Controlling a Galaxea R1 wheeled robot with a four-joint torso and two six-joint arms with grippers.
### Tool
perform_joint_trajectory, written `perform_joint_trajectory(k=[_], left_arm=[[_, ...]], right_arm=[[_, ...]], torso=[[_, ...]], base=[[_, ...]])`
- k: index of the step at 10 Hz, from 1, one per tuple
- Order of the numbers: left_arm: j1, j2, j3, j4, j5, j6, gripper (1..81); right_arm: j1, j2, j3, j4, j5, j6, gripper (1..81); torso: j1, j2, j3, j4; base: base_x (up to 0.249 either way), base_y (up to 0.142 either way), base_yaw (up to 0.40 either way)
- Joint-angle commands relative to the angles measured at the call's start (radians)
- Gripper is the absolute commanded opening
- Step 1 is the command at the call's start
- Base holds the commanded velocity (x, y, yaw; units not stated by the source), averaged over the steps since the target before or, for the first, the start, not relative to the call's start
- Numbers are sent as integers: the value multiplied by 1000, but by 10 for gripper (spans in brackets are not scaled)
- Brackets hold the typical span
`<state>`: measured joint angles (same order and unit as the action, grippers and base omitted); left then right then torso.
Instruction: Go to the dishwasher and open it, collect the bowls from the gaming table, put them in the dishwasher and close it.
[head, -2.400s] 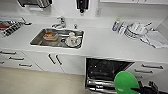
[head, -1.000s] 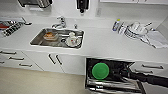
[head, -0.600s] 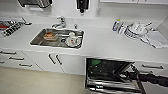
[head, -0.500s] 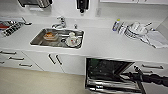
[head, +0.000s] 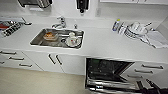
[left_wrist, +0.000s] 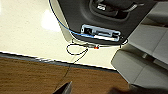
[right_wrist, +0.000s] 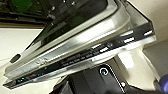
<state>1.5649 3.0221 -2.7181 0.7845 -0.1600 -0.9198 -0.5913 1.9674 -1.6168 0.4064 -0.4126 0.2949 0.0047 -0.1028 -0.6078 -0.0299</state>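
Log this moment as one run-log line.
place: white kitchen counter | brushed-steel under-counter dishwasher: door down, dark inside showing | steel sink: dishes inside | right arm: by dishwasher door

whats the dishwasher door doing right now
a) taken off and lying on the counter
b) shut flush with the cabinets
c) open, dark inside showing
c: in the head view the dishwasher under the counter stands open, its dark inside and racks exposed.

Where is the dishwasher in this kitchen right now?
In the head view the dishwasher sits under the white counter, right of the sink and its cabinet doors, with its door folded down open.
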Motion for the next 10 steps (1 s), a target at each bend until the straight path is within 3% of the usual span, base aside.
perform_joint_trajectory(k=[1, 4, 5, 7, 10], left_arm=[[39, -2, 0, -8, 68, -5, 811], [39, -8, 0, -8, 59, -4, 811], [36, -8, 0, -8, 59, -4, 811], [33, -8, 0, -8, 59, -4, 811], [30, -8, 0, -8, 59, -4, 811]], right_arm=[[-78, -82, -7, 14, -95, -2, 811], [-221, -42, -58, 17, -94, -2, 811], [-259, -19, -82, 19, -94, -2, 811], [-313, 48, -144, 20, -92, 0, 811], [-356, 128, -207, 22, -92, 4, 811]], torso=[[0, 0, 0, 0], [0, 0, 0, 0], [64, -100, 0, 0], [76, -120, 0, 0], [137, -220, 0, 0]], base=[[0, 0, 0], [0, 0, 0], [0, 0, 0], [0, 0, 0], [0, 0, 0]])
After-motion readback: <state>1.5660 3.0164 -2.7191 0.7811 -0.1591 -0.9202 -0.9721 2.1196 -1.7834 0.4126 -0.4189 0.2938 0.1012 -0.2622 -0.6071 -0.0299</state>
